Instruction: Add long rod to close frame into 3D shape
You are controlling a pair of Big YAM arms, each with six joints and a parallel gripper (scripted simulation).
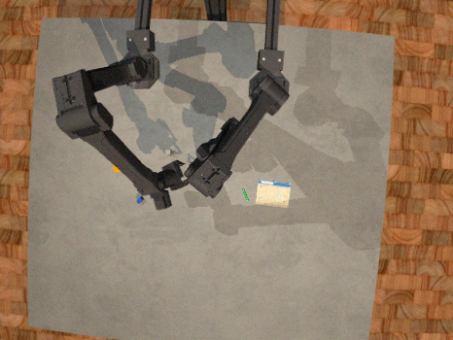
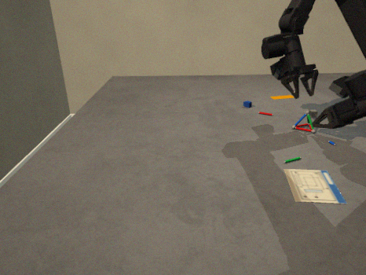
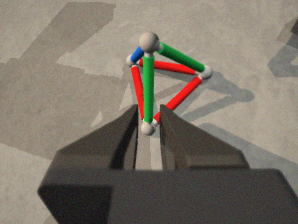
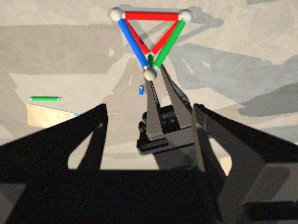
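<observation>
The frame (image 3: 160,80) is a small pyramid of red, blue and green rods joined by steel balls, standing on the table; it also shows in the exterior view (image 2: 304,123) and in the right wrist view (image 4: 150,42). Three red rods form its base, and a blue rod and two green rods rise to the top ball (image 3: 148,40). My left gripper (image 3: 149,111) is low at the near corner. Its fingers stand slightly apart, with the corner ball (image 3: 146,128) and the end of the long green rod (image 3: 148,85) lying between the tips. My right gripper (image 2: 304,88) is open and empty, raised above the frame.
A loose green rod (image 2: 293,159) lies near the paper sheet (image 2: 315,185). A red rod (image 2: 265,113), a short blue rod (image 2: 331,142), a blue cube (image 2: 247,104) and a flat orange piece (image 2: 282,97) lie around the frame. Both arms crowd in over the frame.
</observation>
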